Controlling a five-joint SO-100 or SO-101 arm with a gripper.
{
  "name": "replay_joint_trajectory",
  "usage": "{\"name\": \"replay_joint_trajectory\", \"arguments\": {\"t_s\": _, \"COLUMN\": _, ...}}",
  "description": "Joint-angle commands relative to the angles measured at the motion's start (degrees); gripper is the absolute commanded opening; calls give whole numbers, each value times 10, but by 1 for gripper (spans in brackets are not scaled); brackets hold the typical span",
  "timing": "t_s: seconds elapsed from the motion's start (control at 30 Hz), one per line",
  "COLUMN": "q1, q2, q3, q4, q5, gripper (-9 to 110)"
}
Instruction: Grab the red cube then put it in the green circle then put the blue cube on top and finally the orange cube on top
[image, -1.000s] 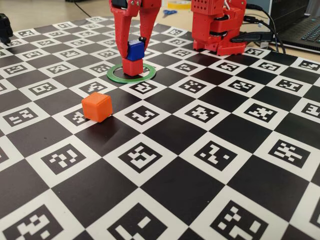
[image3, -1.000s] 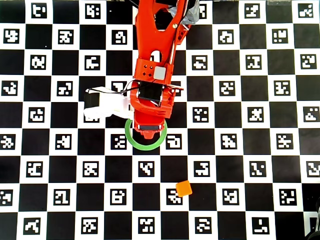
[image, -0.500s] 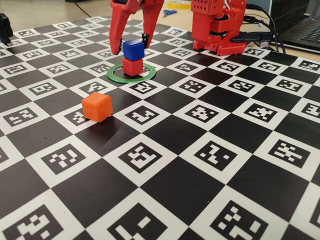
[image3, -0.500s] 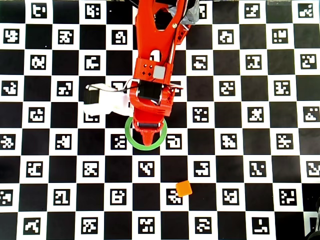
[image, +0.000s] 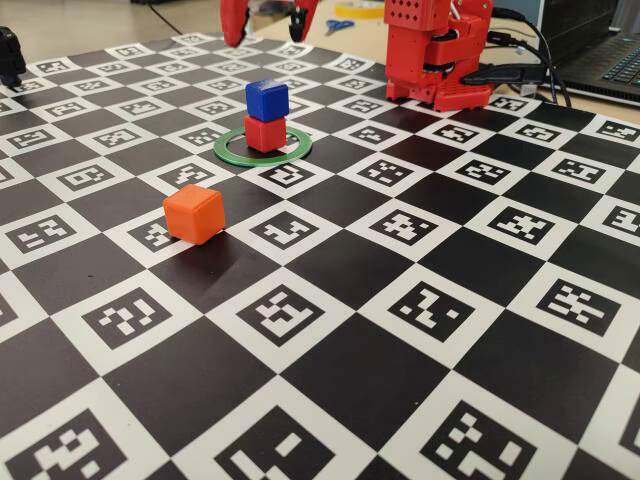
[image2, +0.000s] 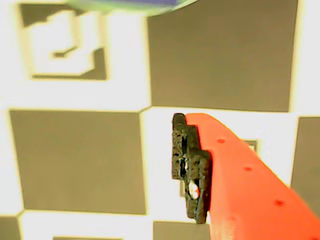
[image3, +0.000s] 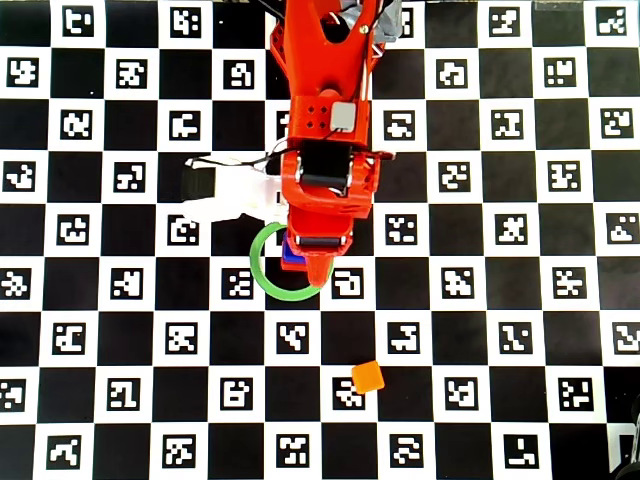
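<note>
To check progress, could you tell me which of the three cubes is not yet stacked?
The orange cube: it sits alone on the board, while the blue cube rests on the red cube.

Blue cube (image: 267, 100) stacked on red cube (image: 265, 133) inside green circle (image: 262, 146). Orange cube (image: 194, 213) well apart, nearer the camera. Gripper (image: 268, 24) fingertips spread above the stack.
</note>
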Motion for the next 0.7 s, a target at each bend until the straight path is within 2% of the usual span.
{"name": "replay_joint_trajectory", "arguments": {"t_s": 0.0, "q1": -20, "q2": -32, "q3": -130, "q4": 29, "q5": -11, "gripper": 41}}
{"name": "replay_joint_trajectory", "arguments": {"t_s": 0.67, "q1": -90, "q2": -329, "q3": -466, "q4": 34, "q5": -54, "gripper": 43}}
